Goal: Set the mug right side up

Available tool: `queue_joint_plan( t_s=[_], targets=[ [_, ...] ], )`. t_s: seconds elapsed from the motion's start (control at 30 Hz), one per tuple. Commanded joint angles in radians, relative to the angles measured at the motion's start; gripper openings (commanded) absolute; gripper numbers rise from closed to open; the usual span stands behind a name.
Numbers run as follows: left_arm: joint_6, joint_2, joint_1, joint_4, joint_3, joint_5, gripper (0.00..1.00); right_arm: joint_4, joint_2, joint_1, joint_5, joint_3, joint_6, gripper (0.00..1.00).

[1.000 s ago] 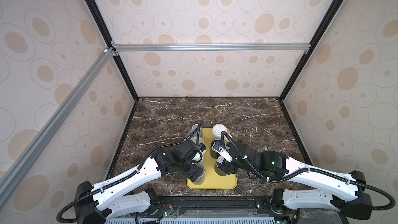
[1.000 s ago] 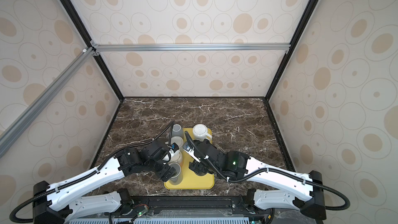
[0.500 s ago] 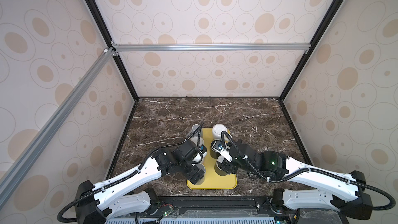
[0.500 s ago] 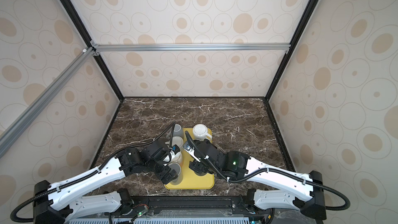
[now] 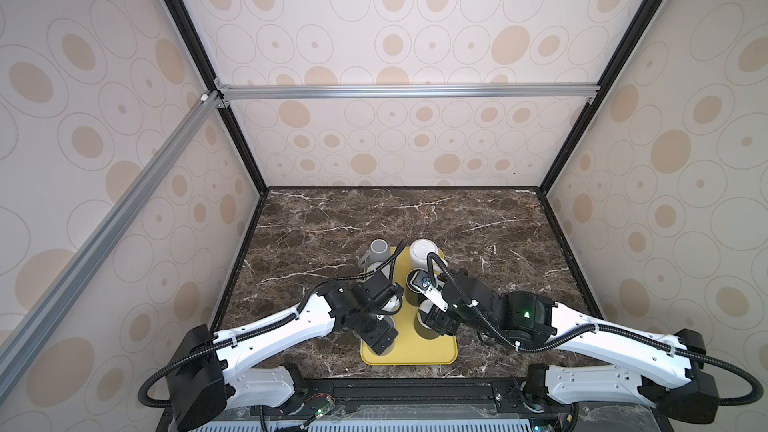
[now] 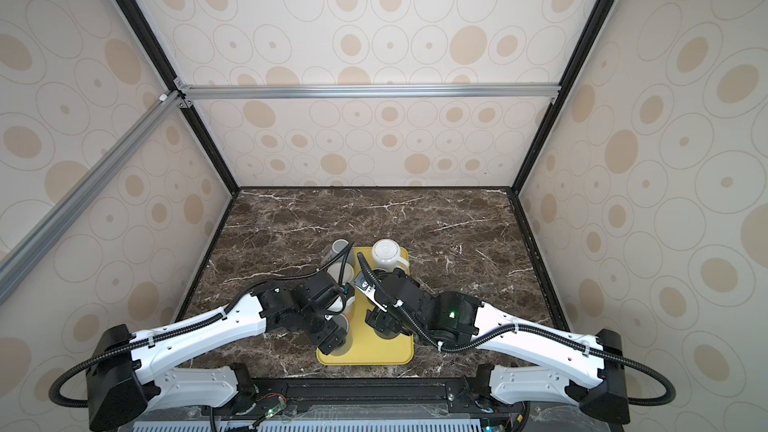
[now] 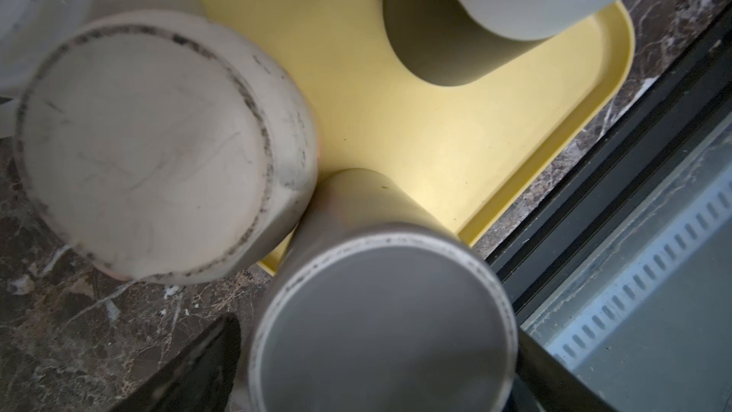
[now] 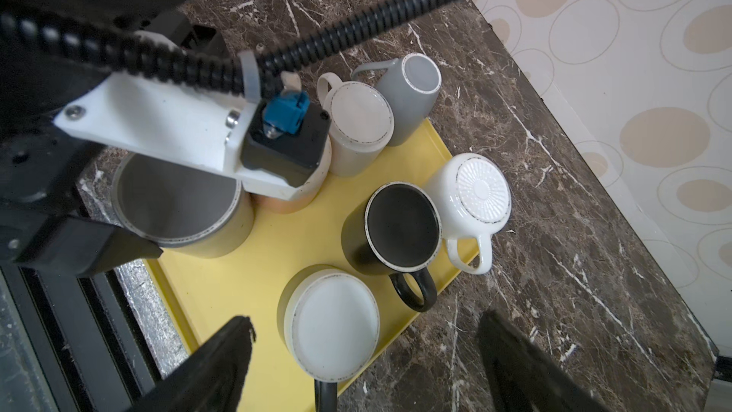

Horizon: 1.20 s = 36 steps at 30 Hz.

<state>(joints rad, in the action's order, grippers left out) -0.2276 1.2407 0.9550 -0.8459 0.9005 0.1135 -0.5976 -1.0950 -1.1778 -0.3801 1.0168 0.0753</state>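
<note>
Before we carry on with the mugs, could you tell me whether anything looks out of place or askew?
The grey mug at the far left corner of the yellow tray looks askew: it seems tilted, apparently straddling the tray's edge beside the cream mug. Nothing looks spilled or broken.

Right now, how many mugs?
7: grey mug, cream mug far left; ribbed mug far right; black mug centre; olive mug near right; peach mug, khaki mug near left; others possibly hidden.
</note>
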Motion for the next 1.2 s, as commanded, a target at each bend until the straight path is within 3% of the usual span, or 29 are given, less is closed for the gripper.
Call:
queue_joint_plan(
  t_s=[0.0, 0.33, 0.6, 0.9, 1.17],
  targets=[
    [-0.014, 0.002, 0.004, -0.027, 0.028, -0.06, 0.95, 0.005, 0.01, -0.005, -0.019, -0.009, -0.005, 0.92],
    [-0.082, 0.004, 0.004, -0.017, 0.001, -0.013, 0.9, 0.021, -0.01, -0.005, -0.026, -0.011, 0.0, 0.93],
    [-0.21, -0.053, 0.015, 0.032, -0.069, 0.003, 0.87, 0.027, -0.004, -0.005, -0.028, -0.008, -0.004, 0.93],
    [-0.352, -0.099, 0.031, 0.111, -0.081, -0.045, 0.78, 0.04, 0.036, -0.005, -0.028, -0.013, -0.011, 0.93],
    [-0.424, -0.075, 0.09, 0.174, -0.097, -0.118, 0.79, 0.041, 0.052, -0.005, -0.026, -0.019, -0.016, 0.93]
  ],
)
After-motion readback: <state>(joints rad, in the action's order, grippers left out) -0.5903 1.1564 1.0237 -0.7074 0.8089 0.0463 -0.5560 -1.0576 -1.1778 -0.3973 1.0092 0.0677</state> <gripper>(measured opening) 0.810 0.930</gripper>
